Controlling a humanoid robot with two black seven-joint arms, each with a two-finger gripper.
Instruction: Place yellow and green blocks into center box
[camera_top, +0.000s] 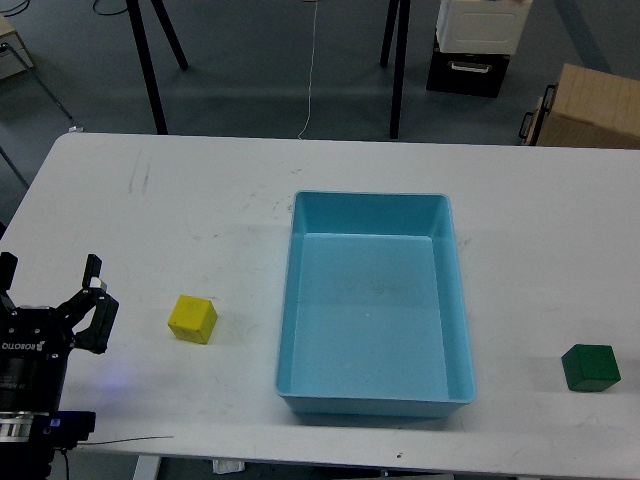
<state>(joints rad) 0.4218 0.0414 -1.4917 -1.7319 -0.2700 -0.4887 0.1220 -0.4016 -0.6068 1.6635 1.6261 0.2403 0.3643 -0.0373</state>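
Grey floor behind, with black stand legs, a brown cardboard box (592, 105) and a black-and-white case (478, 45) beyond the far edge of the white table (180, 190).

Landmark: center box (372, 400), a light-blue shallow tray with sloped walls and rounded corners, sitting mid-table and empty. Neither block placed yet.

Green block (590, 367): dark matte cube, right of the tray's near right corner, well apart from it, close to the picture's right edge. Yellow block (192, 319): bright matte cube, left of the tray's near left wall, slightly rotated.

Left gripper (92, 290): left of the yellow block, apart from it, fingers spread, holding nothing. Right gripper not in view.

Risks, as judged:
- Yellow cube's rotation may make the fingers close on its corners, so it twists or slips out.
- A low carry could clip the tray wall and shift the tray.
- A nudge on approach could push the green cube out of the picture.
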